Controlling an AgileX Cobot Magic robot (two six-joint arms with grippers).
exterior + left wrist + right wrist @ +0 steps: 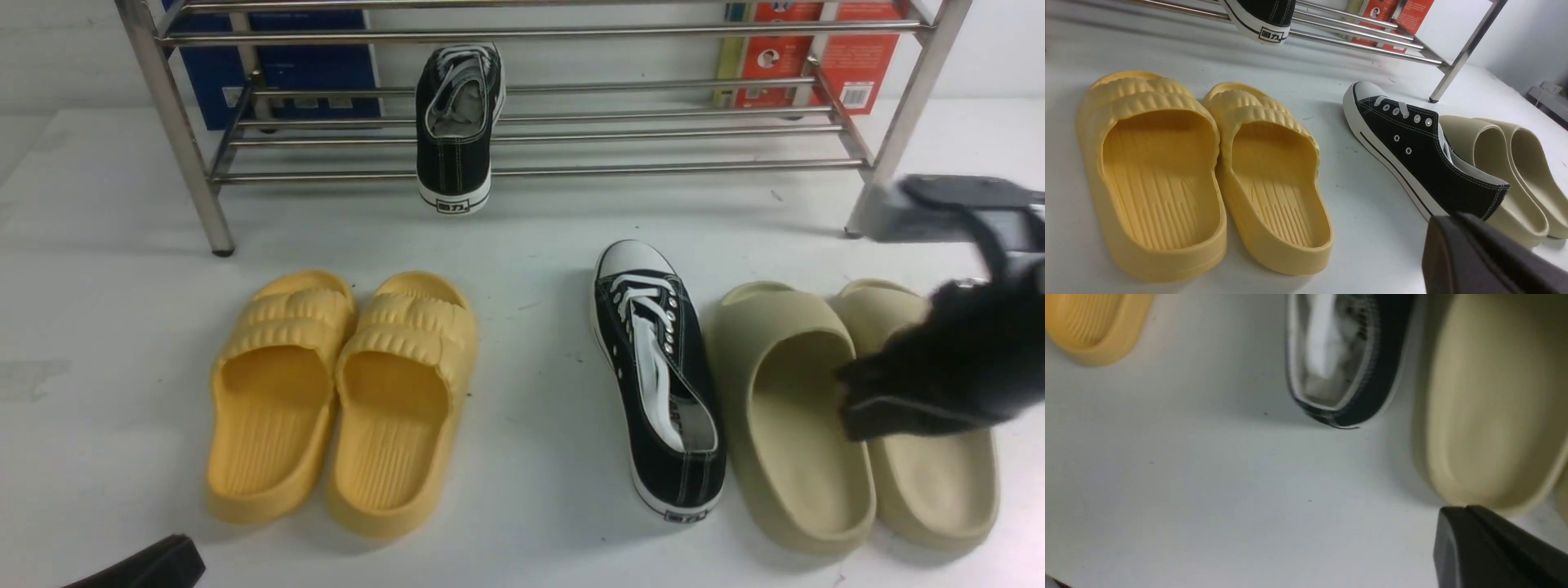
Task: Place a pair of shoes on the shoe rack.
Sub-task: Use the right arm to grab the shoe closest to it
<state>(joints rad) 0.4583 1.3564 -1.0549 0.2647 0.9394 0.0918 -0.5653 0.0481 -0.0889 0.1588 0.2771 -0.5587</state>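
Observation:
One black sneaker (455,122) lies across the lower bars of the steel shoe rack (653,135), heel over the front bar; its heel shows in the left wrist view (1267,16). The other sneaker (657,376) stands on the white table in front of the rack, toe toward it; it also shows in the left wrist view (1421,151) and the right wrist view (1372,375). My right gripper (853,404) is shut and empty, blurred, above the beige slides just right of that sneaker. My left gripper (175,555) is shut and empty at the near left corner.
A pair of yellow ribbed slides (343,400) stands on the table left of the sneaker. A pair of beige slides (792,425) stands against its right side. A blue box (277,77) and a red box (849,57) stand behind the rack.

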